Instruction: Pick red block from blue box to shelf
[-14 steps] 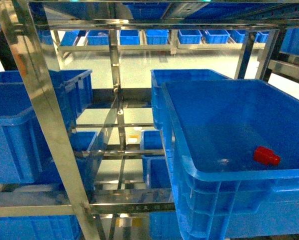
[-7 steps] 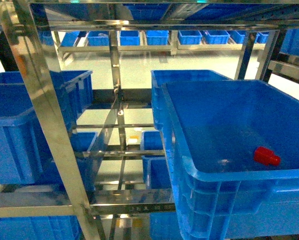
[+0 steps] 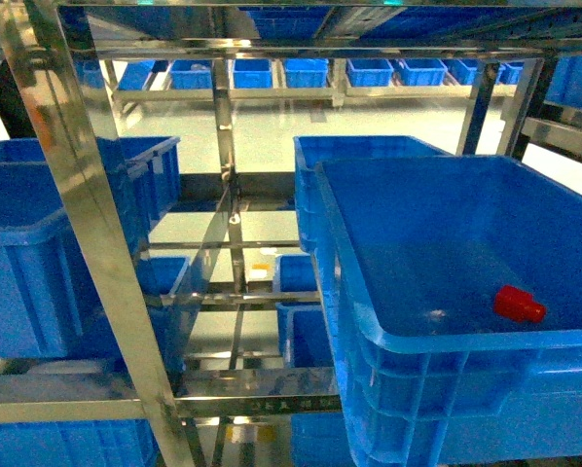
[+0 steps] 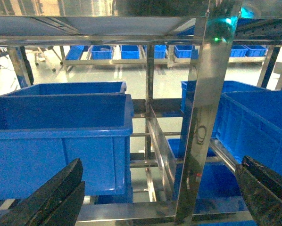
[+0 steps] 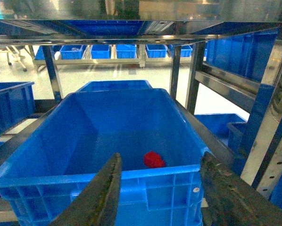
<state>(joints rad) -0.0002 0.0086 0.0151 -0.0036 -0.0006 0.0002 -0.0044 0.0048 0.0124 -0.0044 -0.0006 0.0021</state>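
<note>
Found the red block (image 3: 518,305) lying on its side on the floor of the blue box (image 3: 486,341), close to the front wall and toward the right-hand corner in the head view. Saw the box resting on a tier of the shelf (image 3: 87,224), with a second blue crate (image 3: 369,146) just behind it.

From the right wrist camera, looked slightly down over the front rim of the box (image 5: 37,176) and caught the block (image 5: 153,159) just beyond that rim. Noted the right gripper (image 5: 161,156) held outside the box in front of that wall, about half open with nothing between its fingers (image 5: 108,188), apart from the block, which showed in the gap between them, a little left of centre.

From the left wrist camera, noted the left gripper (image 4: 162,162) gaping and likewise empty, held level and facing a shiny upright of the shelf (image 4: 204,117). Made out another blue crate (image 4: 61,136) on the tier to the left of that post. Saw neither arm in the head view.
</note>
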